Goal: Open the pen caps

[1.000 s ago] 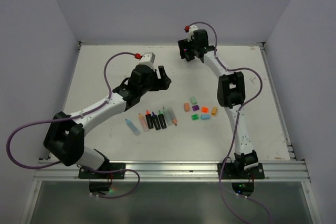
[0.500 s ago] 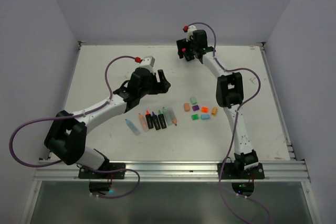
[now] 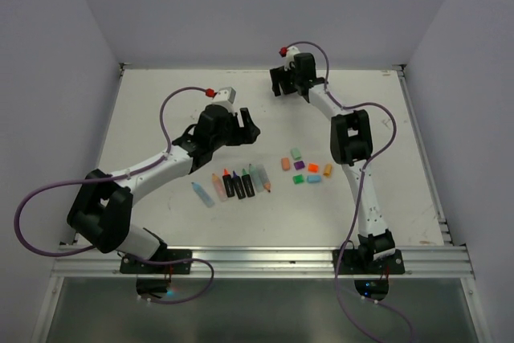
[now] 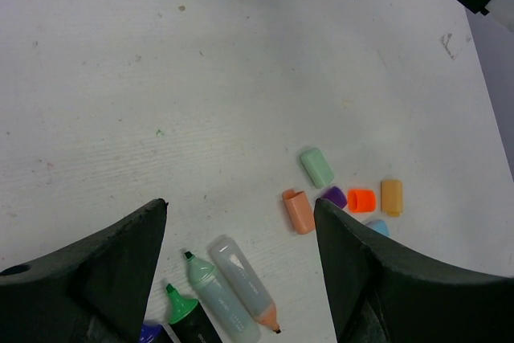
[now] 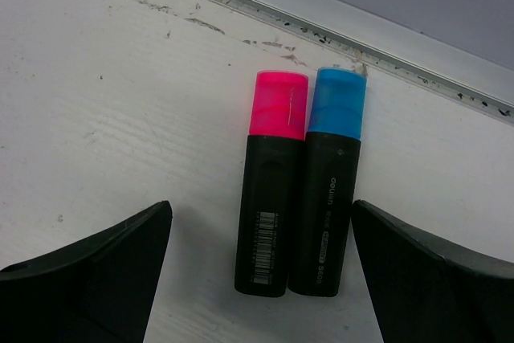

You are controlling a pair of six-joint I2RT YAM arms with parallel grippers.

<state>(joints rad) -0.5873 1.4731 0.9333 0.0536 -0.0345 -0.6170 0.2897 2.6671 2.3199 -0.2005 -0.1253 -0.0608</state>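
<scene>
A white table [image 3: 161,118] inside pale lilac walls [image 3: 241,6] is seen. Beside its far rail [image 5: 321,26] two black highlighters [image 5: 269,182] lie touching, the pink cap [image 5: 280,103] and the blue cap [image 5: 338,101] not yet removed. The right gripper [image 5: 261,210] hangs above them, fingers apart. The left gripper [image 4: 239,206], also spread, is held well apart, near the loose caps [image 4: 361,199]. Both pens could be caught together, since no gap is left between them. A barcode [image 5: 261,251] is printed on one body; the white lettering [image 5: 324,198] on the other cannot be read.
</scene>
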